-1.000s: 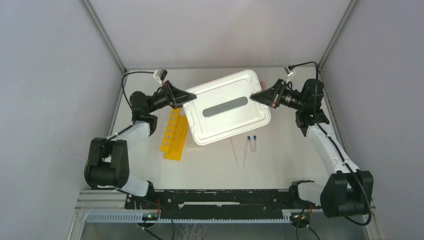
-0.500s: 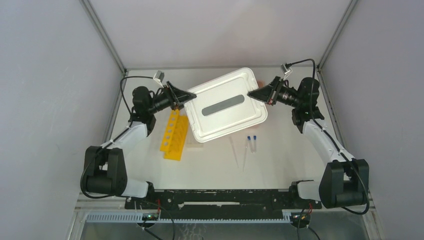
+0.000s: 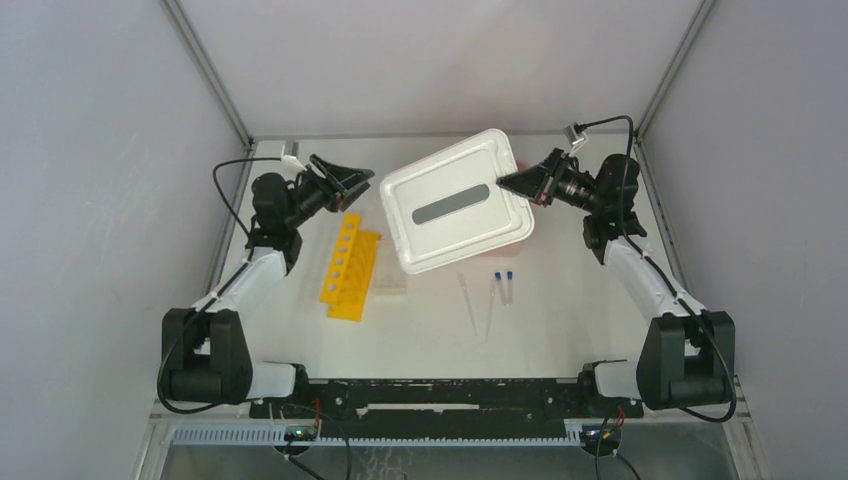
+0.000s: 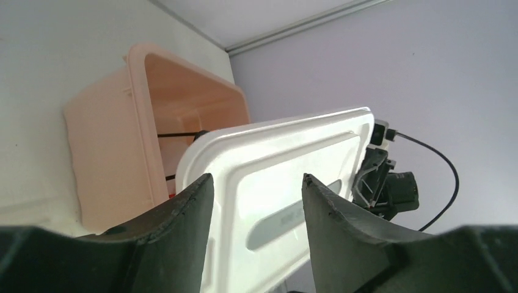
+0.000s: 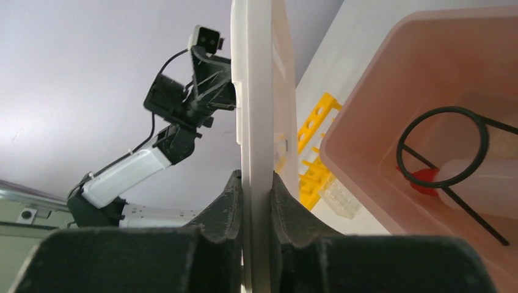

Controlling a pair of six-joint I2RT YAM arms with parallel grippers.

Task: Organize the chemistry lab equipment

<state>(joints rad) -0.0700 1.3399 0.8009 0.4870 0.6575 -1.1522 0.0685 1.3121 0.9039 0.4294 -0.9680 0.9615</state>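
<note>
In the top view, your right gripper (image 3: 508, 184) is clamped on the right edge of the white lid (image 3: 455, 205), which sits tilted in the upper middle. Your left gripper (image 3: 362, 186) is just left of the lid with its fingers spread, clear of it. The yellow tube rack (image 3: 348, 265) lies left of centre, with the small clear grid rack (image 3: 390, 286) against its right side. The blue-capped tubes (image 3: 502, 287) and thin droppers (image 3: 470, 305) lie lower centre.

In the left wrist view, the left gripper (image 4: 256, 201) is apart. The white lid (image 4: 287, 177) lies beyond it, and the pink tub (image 4: 104, 140) stands open at the upper left.

In the right wrist view, the right gripper (image 5: 256, 201) pinches the white lid (image 5: 259, 91) edge-on. The squeeze bottle (image 5: 473, 177) lies inside the pink tub (image 5: 366, 116) at the right.
</note>
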